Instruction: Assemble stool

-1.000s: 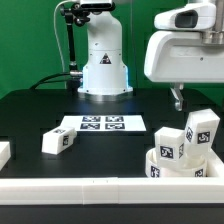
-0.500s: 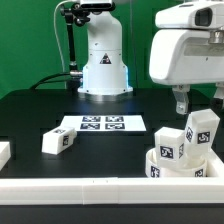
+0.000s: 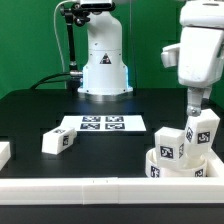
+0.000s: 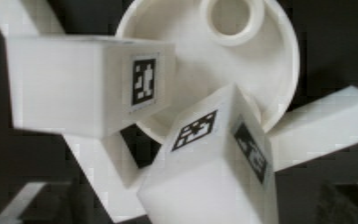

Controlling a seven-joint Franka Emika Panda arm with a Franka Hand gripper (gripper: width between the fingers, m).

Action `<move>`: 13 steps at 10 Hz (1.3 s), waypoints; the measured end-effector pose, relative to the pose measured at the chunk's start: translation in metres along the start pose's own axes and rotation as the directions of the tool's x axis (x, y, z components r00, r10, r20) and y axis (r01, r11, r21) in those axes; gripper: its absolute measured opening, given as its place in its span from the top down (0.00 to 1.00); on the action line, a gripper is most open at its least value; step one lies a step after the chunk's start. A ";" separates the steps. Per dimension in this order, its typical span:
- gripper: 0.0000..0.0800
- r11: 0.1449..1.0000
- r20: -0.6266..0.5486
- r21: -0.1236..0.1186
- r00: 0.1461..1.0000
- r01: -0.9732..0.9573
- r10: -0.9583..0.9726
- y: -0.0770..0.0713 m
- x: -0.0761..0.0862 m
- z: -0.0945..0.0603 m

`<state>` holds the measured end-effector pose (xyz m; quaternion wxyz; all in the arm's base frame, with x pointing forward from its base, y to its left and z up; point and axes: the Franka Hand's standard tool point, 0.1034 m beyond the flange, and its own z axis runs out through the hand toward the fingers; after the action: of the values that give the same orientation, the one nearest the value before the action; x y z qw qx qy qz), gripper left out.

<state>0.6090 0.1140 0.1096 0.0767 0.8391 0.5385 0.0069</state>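
Note:
The round white seat [image 3: 182,168] lies at the exterior view's right front, near the rail. Two tagged white legs [image 3: 168,144] [image 3: 203,130] rest on it, leaning together. The third leg [image 3: 58,141] lies on the black table at the left. My gripper [image 3: 198,108] hangs open just above the taller leg on the seat and holds nothing. In the wrist view the seat [image 4: 256,65] shows a round socket [image 4: 229,12]. One leg [image 4: 87,85] lies across the seat and the other [image 4: 202,165] fills the space between the jaws.
The marker board [image 3: 100,124] lies flat mid-table before the robot base [image 3: 104,65]. A long white rail [image 3: 90,190] runs along the front edge. A small white piece [image 3: 4,152] sits at the far left. A white bar [image 4: 336,115] shows beside the seat.
My gripper has turned almost in place above the two legs on the seat. The parts have not moved.

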 end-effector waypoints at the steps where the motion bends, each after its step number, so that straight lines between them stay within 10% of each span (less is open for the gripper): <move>1: 0.19 0.997 0.003 -0.002 0.997 0.076 -0.076 0.003 -0.002 0.001; 5: 0.19 0.928 0.057 -0.013 0.927 0.372 -0.370 0.009 -0.011 0.003; 7: 0.19 0.855 0.099 0.022 0.850 0.518 -0.517 0.013 -0.005 0.009; 12: 0.19 0.868 0.108 0.020 0.862 0.497 -0.496 0.012 -0.002 0.015; 13: 0.33 0.874 0.108 0.020 0.868 0.486 -0.485 0.012 -0.002 0.016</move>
<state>0.6202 0.1056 0.0956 0.1088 0.6758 0.7268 -0.0565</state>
